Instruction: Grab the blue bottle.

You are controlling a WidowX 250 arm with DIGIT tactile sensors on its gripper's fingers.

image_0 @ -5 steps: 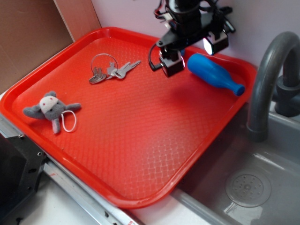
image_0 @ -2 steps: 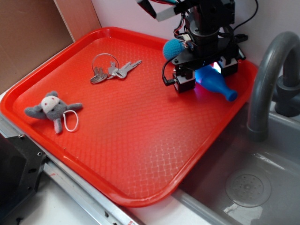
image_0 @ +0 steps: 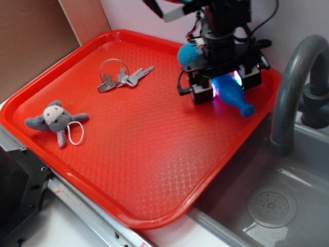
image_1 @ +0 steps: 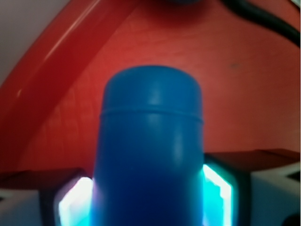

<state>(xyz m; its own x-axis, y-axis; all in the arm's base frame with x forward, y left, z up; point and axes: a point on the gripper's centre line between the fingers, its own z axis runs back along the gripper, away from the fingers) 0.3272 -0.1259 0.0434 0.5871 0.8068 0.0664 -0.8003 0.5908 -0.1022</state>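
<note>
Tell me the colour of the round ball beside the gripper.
Teal-blue crocheted ball; clearest in the exterior view.

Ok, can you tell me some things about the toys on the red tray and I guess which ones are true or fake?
1. The blue bottle lies on its side between the fingers of the gripper. True.
2. The keys sit in the grey sink. False: they are on the red tray.
3. The little grey plush animal is right beside the bottle. False: it lies far off, near the tray's opposite edge.
4. A teal crocheted ball sits just behind the gripper. True.
5. The bottle stands upright. False: it lies flat, neck pointing toward the sink.
</note>
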